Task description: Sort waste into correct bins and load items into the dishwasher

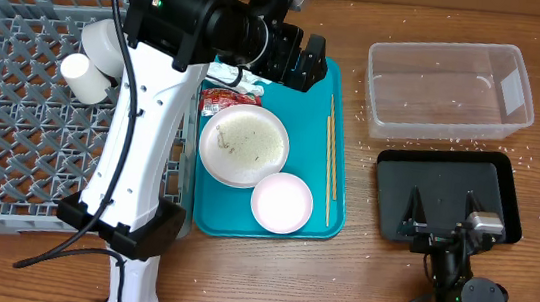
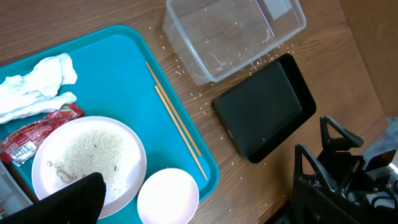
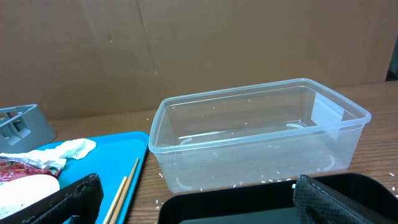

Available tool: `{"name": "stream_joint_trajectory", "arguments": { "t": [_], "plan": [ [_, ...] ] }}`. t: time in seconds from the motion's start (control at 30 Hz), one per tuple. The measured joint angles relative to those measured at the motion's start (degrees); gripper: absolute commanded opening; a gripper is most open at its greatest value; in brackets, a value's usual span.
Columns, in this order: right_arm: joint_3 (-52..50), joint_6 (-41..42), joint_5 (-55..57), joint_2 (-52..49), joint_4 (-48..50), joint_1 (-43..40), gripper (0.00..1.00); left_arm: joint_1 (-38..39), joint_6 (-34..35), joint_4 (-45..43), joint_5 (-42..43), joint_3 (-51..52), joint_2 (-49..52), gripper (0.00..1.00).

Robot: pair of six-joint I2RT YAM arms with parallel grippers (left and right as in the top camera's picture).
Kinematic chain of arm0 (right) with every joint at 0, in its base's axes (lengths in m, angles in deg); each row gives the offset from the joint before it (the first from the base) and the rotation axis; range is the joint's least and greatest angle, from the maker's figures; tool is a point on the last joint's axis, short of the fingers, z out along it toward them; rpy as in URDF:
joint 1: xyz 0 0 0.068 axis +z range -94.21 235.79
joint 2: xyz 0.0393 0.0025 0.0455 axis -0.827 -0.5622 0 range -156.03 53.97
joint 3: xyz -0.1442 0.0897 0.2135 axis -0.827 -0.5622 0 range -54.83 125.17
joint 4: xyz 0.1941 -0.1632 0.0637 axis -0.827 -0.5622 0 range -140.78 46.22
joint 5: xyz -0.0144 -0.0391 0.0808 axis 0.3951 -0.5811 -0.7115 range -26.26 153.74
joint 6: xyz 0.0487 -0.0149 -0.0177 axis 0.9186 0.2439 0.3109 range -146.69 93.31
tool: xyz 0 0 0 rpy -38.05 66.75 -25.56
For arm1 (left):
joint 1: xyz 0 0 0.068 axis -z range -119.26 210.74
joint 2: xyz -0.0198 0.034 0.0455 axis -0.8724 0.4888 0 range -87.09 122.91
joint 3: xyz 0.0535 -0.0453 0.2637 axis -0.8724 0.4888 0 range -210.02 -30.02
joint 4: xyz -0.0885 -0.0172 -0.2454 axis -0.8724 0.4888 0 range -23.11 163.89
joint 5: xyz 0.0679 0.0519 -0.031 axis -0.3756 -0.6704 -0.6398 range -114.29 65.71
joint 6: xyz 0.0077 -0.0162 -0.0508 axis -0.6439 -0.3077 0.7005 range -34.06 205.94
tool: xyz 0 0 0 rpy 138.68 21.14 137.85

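My left end effector (image 1: 295, 58) hangs open above the teal tray's (image 1: 334, 193) far edge, gripping nothing. My right end effector (image 1: 441, 214) rests open over the black tray (image 1: 449, 170), by the table's near edge.

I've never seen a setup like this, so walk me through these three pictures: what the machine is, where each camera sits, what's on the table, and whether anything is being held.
It is a robot with two arms, each ending in a two-finger gripper. One picture looks down from above the table; the other two come from cameras on each wrist.

From above, the white left arm reaches over a teal tray, its left gripper open and empty. The right gripper rests low over a black tray, also open and empty.

On the teal tray lie a plate with food bits, a small bowl, chopsticks, a crumpled napkin and a red wrapper. A grey dish rack holds two cups. A clear tub stands beyond the black tray, grains scattered around.
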Motion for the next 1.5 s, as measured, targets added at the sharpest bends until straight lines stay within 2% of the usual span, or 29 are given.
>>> {"name": "stream_joint_trajectory", "arguments": {
  "t": [0.9,1.0,1.2,1.33,1.5],
  "plan": [
    [0.0,-0.02,0.0,0.02,0.0,-0.02,1.0,0.0,0.0,0.0,0.0,0.0,0.02,0.96],
    [0.0,-0.02,0.0,0.0,-0.02,-0.02,1.0,0.02,0.04,0.0,0.0,0.0,0.02,0.89],
    [0.0,-0.02,0.02,0.0,-0.02,0.0,1.0,1.64,0.0,0.0,0.0,0.0,0.0,0.86],
    [0.0,0.0,0.02,0.0,-0.02,0.0,1.0,3.8,0.02,0.0,-0.31,0.0,0.0,0.75],
    [0.0,0.0,0.04,0.02,0.0,0.0,1.0,6.47,1.33,-0.13,-4.66,1.86,0.0,0.76]
  ]
}}
